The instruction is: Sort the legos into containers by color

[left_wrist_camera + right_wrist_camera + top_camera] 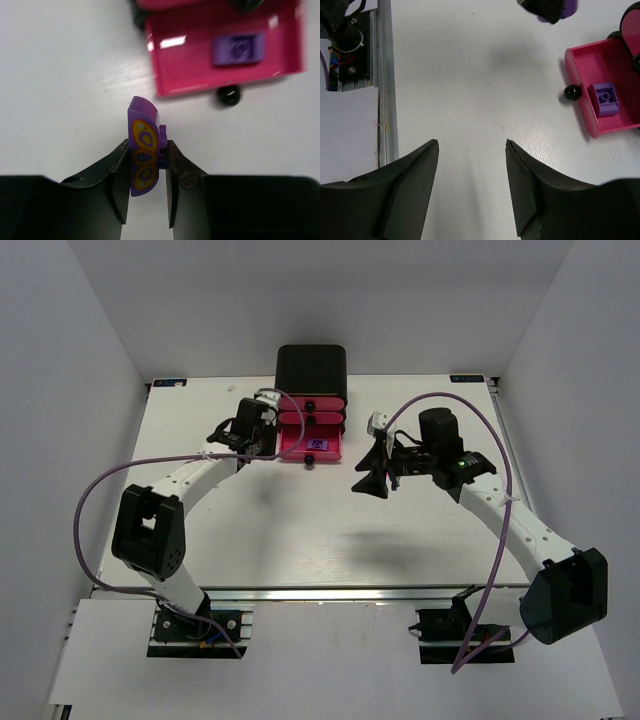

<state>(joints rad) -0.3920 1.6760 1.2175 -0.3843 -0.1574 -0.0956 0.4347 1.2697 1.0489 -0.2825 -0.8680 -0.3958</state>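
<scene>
Since the open pink plastic drawer holds a purple studded brick, left gripper pinches curved purple printed lego nearby; right gripper spread, empty.

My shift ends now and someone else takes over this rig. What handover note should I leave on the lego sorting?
Left gripper: shut on a purple printed lego, near the open bottom drawer but not yet over it.
Right gripper: open and empty, above the table.
Done: one purple brick lies in the open drawer. The two upper drawers look pushed in.
Left: probably carry the held purple piece over that drawer and release it.
</scene>
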